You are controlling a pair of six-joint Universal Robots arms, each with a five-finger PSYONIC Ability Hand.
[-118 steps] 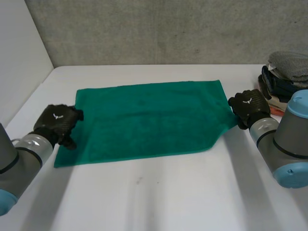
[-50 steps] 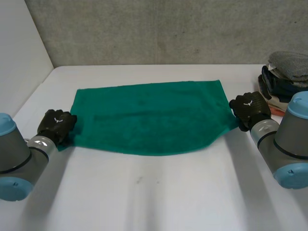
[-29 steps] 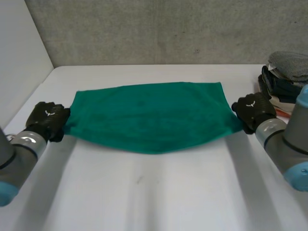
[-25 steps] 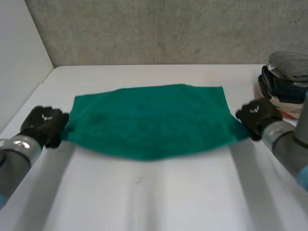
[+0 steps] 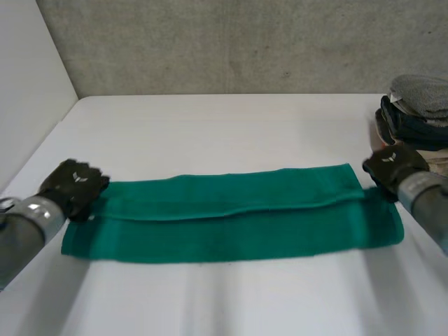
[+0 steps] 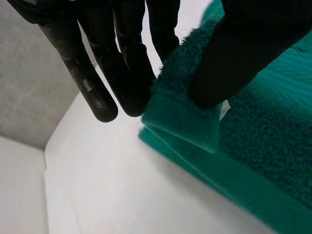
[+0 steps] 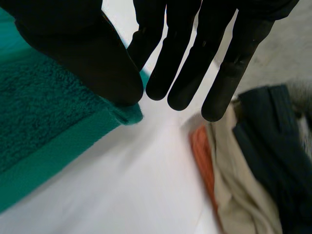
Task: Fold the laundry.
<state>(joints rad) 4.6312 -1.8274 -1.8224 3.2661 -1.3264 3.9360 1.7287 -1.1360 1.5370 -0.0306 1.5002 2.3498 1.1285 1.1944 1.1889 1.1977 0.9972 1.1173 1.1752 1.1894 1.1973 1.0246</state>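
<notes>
A green towel [image 5: 231, 220] lies only partly folded lengthwise as a long strip across the table. My left hand [image 5: 73, 185] is at its left end. In the left wrist view, the thumb and fingers [image 6: 122, 63] pinch the upper layer's corner of the towel [image 6: 185, 117]. My right hand [image 5: 393, 166] is at the right end. In the right wrist view, its thumb [image 7: 92, 58] presses the upper layer's corner of the towel [image 7: 44, 122] against a finger behind it.
A pile of folded clothes [image 5: 416, 112] sits at the table's right edge, just beyond my right hand, and appears by its fingertips as dark, beige and orange cloth [image 7: 253, 161]. A wall [image 5: 28, 105] borders the table at the left.
The towel lay spread flat; both hands lifted it by its ends, and it is now only partly folded, nearer the front. The left hand closed on its corner.
</notes>
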